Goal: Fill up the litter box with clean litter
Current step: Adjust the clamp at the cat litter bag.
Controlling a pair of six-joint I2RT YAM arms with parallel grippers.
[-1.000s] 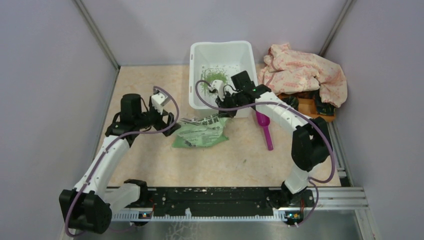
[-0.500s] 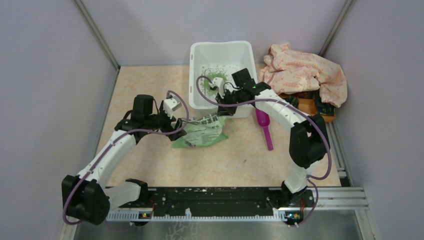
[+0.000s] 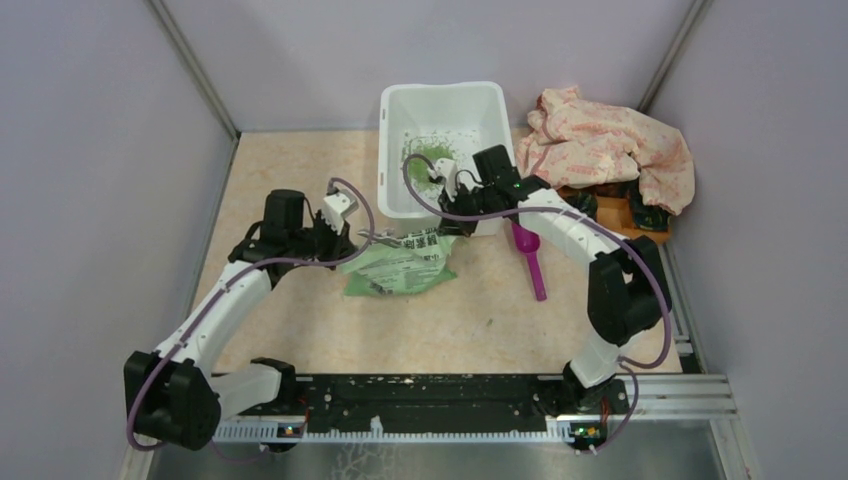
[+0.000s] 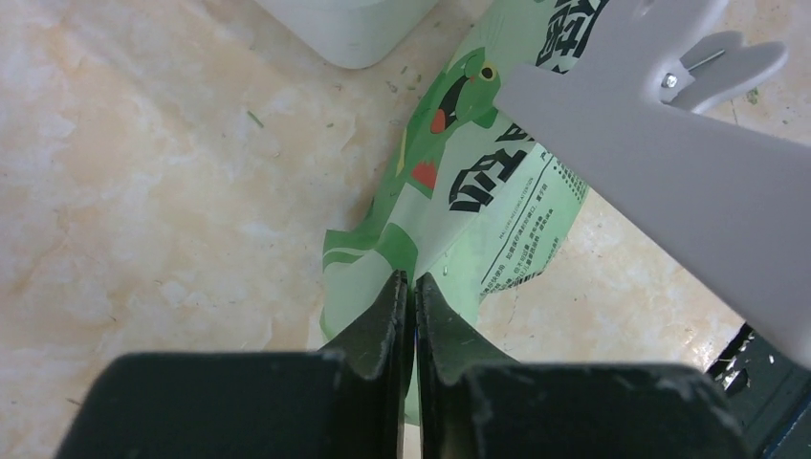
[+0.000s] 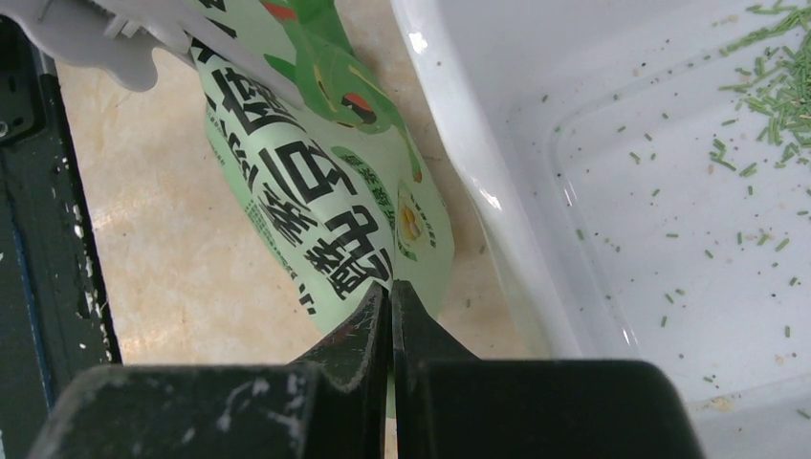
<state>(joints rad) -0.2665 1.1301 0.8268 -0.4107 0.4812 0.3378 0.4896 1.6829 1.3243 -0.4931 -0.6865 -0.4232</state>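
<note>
Litter box (image 5: 483, 167) just beside right tool (image 5: 390, 287); it and left tool (image 4: 413, 279) pinch bag (image 5: 316, 191).

1. One litter box (image 3: 440, 87).
2. One pile of clean litter (image 3: 432, 153), plus scattered bits too small and too many to count.
3. One green-and-white printed bag (image 3: 400, 268).
4. One magenta scoop (image 3: 533, 262).
5. One patterned cloth (image 3: 610, 145).
6. One wooden tray (image 3: 612, 212), partly covered; two dark blocks (image 3: 585, 203) show by it, and any others are hidden.
7. Two grippers: the left gripper (image 4: 413, 282) and the right gripper (image 5: 390, 292).
</note>
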